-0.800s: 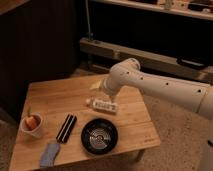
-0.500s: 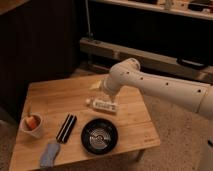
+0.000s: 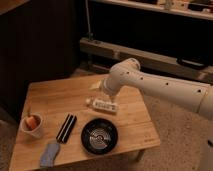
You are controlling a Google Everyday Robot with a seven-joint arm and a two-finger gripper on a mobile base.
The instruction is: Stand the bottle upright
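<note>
The bottle (image 3: 103, 105) lies on its side near the middle of the wooden bench (image 3: 55, 95), its long axis running left to right and its paler end to the left. The white arm (image 3: 160, 90) reaches in from the right and bends down over it. The gripper (image 3: 101, 93) sits at the arm's low end, over the bottle. Whether it is clenched, released or touching the bottle cannot be told, as the wrist covers most of it.

Nearer than the bottle stands a black bowl (image 3: 99, 135) (ribbed in rings inside). A flat black ribbed bar (image 3: 66, 128) lies just left of the bowl. A white cup (image 3: 32, 125) with an orange thing in it stands at the left edge. A blue-grey pad (image 3: 49, 154) lies at the near-left corner.
</note>
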